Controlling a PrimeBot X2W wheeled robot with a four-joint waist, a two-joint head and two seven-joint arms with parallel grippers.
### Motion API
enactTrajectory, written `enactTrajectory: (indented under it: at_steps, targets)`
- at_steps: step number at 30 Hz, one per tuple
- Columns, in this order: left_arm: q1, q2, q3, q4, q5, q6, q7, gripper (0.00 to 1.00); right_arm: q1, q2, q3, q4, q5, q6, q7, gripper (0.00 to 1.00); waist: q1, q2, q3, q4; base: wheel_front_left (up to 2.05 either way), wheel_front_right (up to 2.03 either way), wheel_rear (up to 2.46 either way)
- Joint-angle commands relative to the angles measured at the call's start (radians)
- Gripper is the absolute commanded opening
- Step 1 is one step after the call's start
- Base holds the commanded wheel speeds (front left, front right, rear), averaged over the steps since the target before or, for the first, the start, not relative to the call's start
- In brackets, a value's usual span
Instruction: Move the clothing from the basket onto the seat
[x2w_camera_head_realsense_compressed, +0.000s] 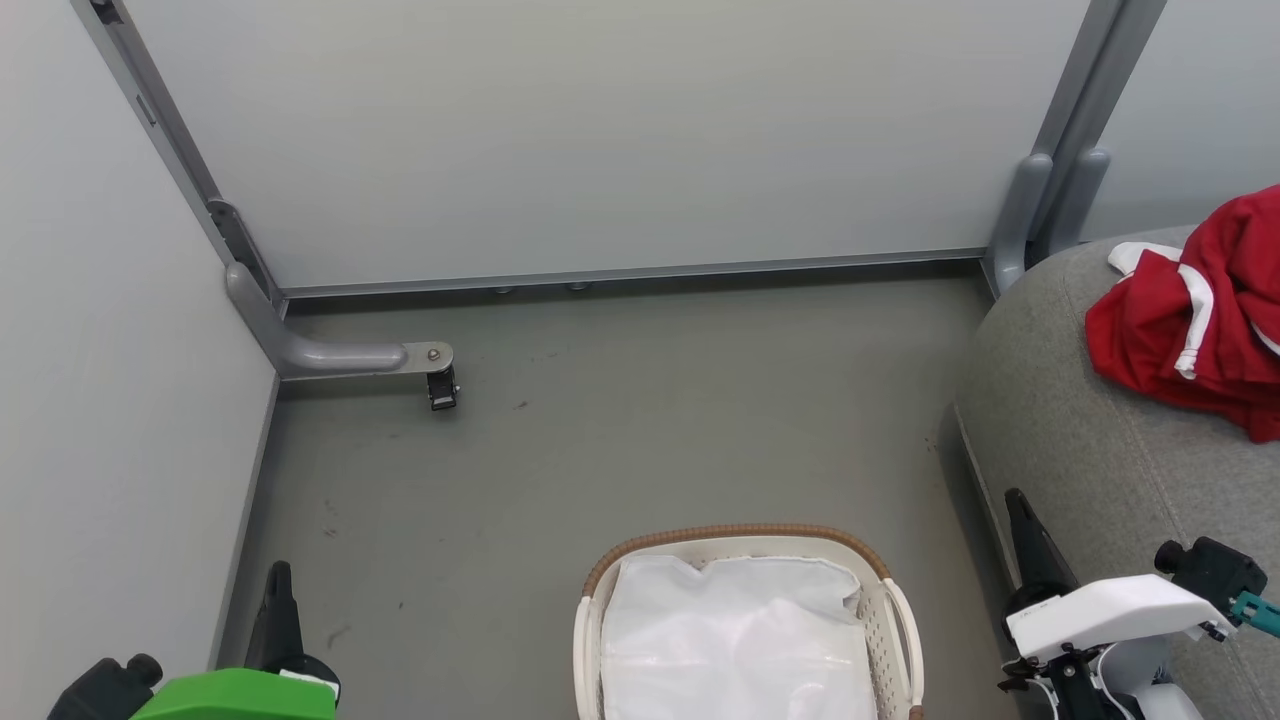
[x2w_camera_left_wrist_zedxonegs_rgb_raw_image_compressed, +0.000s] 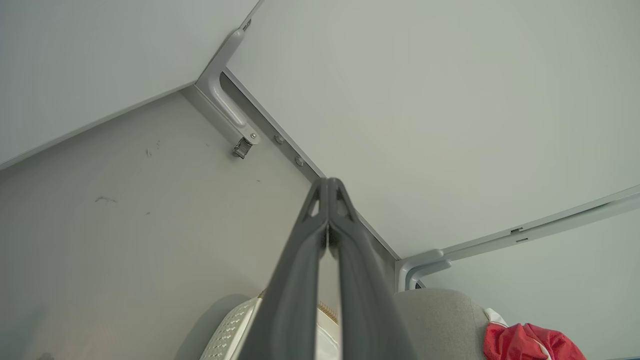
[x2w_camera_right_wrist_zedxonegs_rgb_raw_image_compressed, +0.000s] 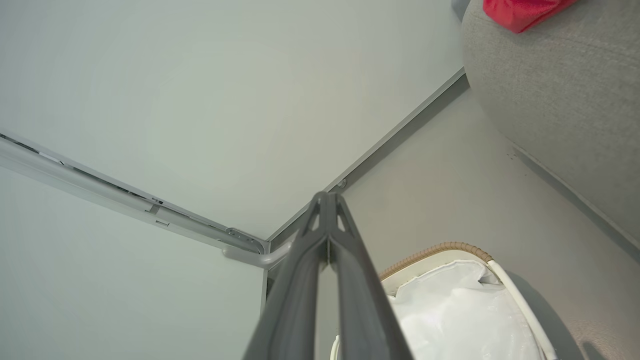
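Head view: the basket (x2w_camera_head_realsense_compressed: 735, 531) stands on the grey floor (x2w_camera_head_realsense_compressed: 600, 440) at the bottom centre and holds a crumpled white liner (x2w_camera_head_realsense_compressed: 735, 640). The seat (x2w_camera_head_realsense_compressed: 1080, 450) rises to its right. The clothing (x2w_camera_head_realsense_compressed: 1190, 310) lies in a red heap on top of the seat, well apart from the basket. A grey bracket (x2w_camera_head_realsense_compressed: 340, 357) with a small black caster juts from the left wall corner onto the floor. The left end effector (x2w_camera_head_realsense_compressed: 281, 580) points up at the lower left. The right end effector (x2w_camera_head_realsense_compressed: 1018, 515) points up at the lower right, just beside the seat's edge.

Left wrist view: the left end effector's fingers are pressed together with nothing between them. Below them show the perforated side of the basket, then the seat with the clothing on it.

Right wrist view: the right end effector's fingers also meet, and they hold nothing. The basket and liner lie at the lower right. The seat is at the upper right, with the clothing at the top edge.
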Motion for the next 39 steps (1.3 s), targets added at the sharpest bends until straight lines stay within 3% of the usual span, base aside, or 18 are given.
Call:
enactTrajectory:
  at_steps: [1, 39]
  targets:
    - [-0.031, 0.004, 0.006, -0.011, -0.03, -0.005, 0.008, 0.0, -0.024, -0.006, -0.007, -0.017, 0.032, -0.001, 0.007, 0.0, 0.0, 0.0043, 0.0, 0.0, 0.0, 0.0, 0.0]
    - [-0.105, 0.005, 0.038, -0.008, -0.384, -0.018, 0.114, 0.0, -0.031, -0.008, -0.058, -0.048, 0.417, -0.001, 0.112, 0.0, 0.0, 0.0078, 0.004, 0.004, 0.0, 0.0, 0.0]
